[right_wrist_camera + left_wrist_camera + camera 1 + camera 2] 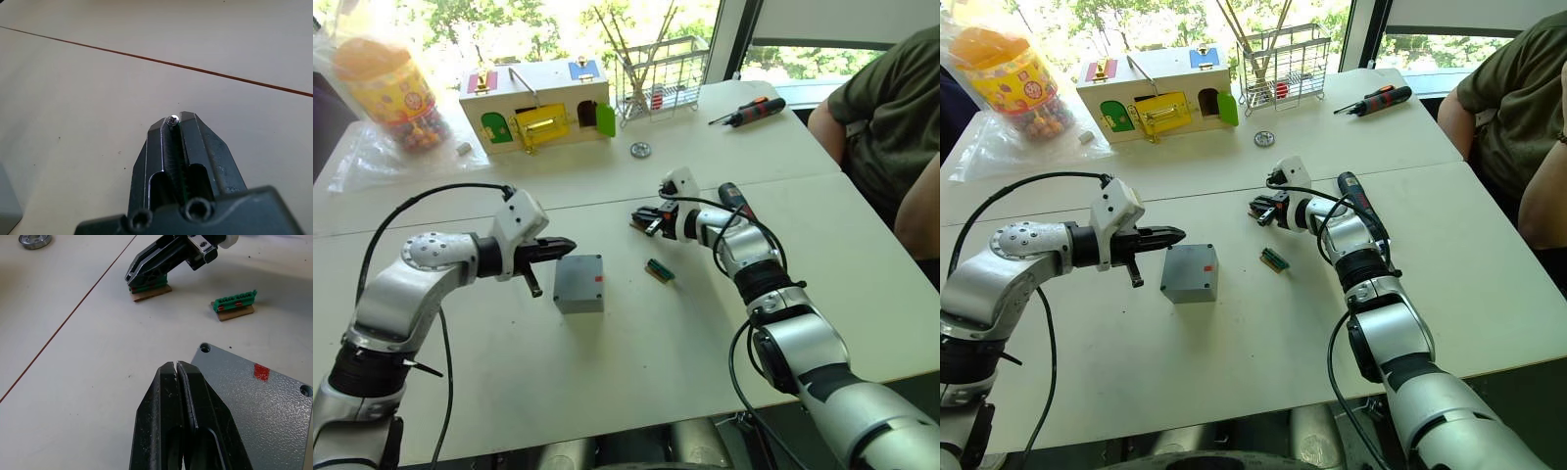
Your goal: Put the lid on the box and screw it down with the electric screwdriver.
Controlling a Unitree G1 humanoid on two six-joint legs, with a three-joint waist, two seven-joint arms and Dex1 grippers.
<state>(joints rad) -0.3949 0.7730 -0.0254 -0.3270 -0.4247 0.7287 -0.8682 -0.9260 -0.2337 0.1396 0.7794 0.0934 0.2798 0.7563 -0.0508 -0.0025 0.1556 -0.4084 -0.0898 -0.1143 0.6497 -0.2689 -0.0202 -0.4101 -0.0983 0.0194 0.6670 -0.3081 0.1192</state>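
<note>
Left gripper (177, 369) is hovering closed, empty, beside the lidded box (578, 283). Right gripper (172, 122) is pinching a screw (173, 119). Electric screwdriver (1359, 202) is lying behind the right forearm.

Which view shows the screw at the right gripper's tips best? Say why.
The right wrist view: the screw sits pinched at the tips of the right gripper, seen head-on. In the eye views and left wrist view it is too small to tell.
</note>
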